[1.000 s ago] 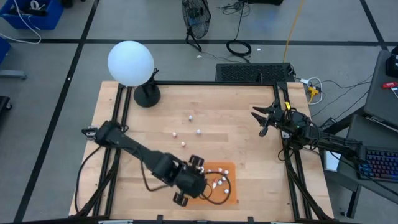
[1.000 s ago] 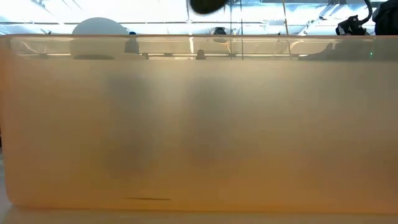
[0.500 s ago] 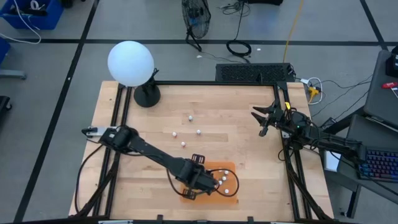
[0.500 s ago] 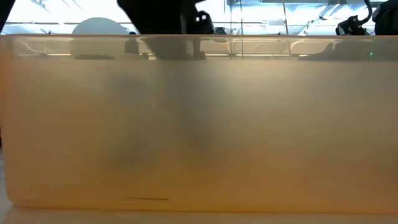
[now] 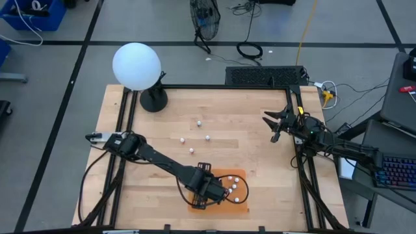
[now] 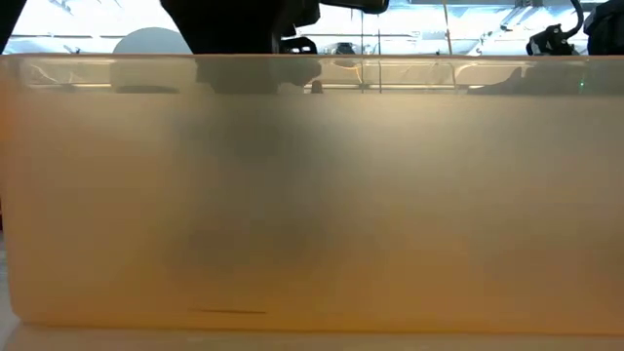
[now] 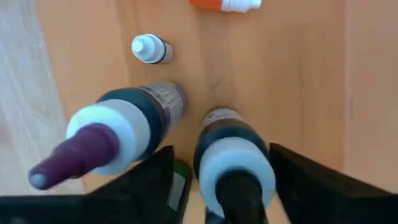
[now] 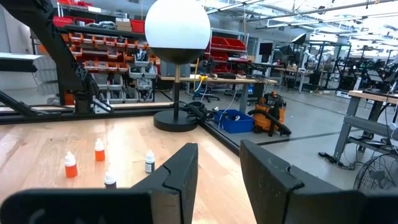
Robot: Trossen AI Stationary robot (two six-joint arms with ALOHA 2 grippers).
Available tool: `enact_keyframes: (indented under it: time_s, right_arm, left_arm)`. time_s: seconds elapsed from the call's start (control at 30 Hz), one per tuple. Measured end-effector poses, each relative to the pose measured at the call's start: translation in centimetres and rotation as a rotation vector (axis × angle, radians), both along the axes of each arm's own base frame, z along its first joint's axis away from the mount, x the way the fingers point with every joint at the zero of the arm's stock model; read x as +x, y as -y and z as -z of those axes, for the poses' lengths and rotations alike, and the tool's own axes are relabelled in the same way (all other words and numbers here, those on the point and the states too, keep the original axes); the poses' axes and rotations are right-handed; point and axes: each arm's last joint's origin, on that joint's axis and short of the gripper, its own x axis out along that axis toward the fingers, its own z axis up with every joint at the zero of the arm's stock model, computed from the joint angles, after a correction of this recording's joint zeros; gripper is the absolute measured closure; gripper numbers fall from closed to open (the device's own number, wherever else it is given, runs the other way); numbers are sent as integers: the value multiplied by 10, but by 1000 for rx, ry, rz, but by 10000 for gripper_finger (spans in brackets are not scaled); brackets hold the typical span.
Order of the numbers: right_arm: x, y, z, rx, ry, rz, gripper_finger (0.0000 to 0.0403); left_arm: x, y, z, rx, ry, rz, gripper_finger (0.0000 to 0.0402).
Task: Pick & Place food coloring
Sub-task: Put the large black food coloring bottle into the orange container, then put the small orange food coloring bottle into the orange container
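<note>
Wooden table | 4 loose bottles | left end effector parted over mat, dark bottle between | right end effector parted, empty

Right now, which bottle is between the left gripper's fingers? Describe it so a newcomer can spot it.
On the wooden table, find the orange mat; the left gripper hangs over it. The bottle between its fingers is dark with a white collar and a black tip, while its purple-tipped neighbour lies just outside them.

mat: orange | lamp globe: white | table: light wood
</note>
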Motion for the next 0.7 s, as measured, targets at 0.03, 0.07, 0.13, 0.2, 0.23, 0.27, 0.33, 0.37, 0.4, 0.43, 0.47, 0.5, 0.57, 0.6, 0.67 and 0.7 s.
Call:
enact_keyframes:
  time_s: [0.03,0.07,0.13,0.2,0.23,0.27,0.33,0.37,0.4,0.43,0.47,0.5,0.57,0.6,0.67,0.7]
  right_arm:
    - [0,0,0,0,0,0,293]
    - [0,0,0,0,0,0,293]
    - [0,0,0,0,-1,0,293]
    - [0,0,0,0,-1,0,293]
    - [0,0,0,0,-1,0,293]
    - [0,0,0,0,-1,0,293]
    - [0,0,0,0,-1,0,293]
    - [0,0,0,0,-1,0,293]
    - [0,0,0,0,-1,0,293]
    - [0,0,0,0,-2,0,293]
    - [0,0,0,0,-1,0,293]
    - [0,0,0,0,0,0,293]
    - [0,0,0,0,-1,0,293]
    - [0,0,0,0,-1,0,293]
    - [0,0,0,0,-1,0,293]
    - [0,0,0,0,-1,0,293]
  left_arm:
    - [0,0,0,-1,-1,1,125]
    - [0,0,-1,-2,0,1,103]
    - [0,-1,-2,-5,3,-2,65]
    - [-1,-2,-5,-21,-4,13,33]
    - [-2,-3,-9,-21,-5,30,20]
    - [-3,-4,-13,-24,2,43,12]
    - [-7,-6,-28,-21,41,59,10]
    - [-9,-7,-36,-11,69,66,13]
    - [-11,-9,-45,4,101,77,18]
    - [-14,-11,-55,25,136,89,22]
    - [-18,-11,-66,46,169,103,27]
    - [-22,-12,-76,68,203,116,32]
    - [-32,-16,-98,105,268,147,39]
    - [-37,-17,-107,119,292,169,43]
    - [-48,-19,-121,128,340,220,48]
    - [-53,-20,-125,130,355,244,50]
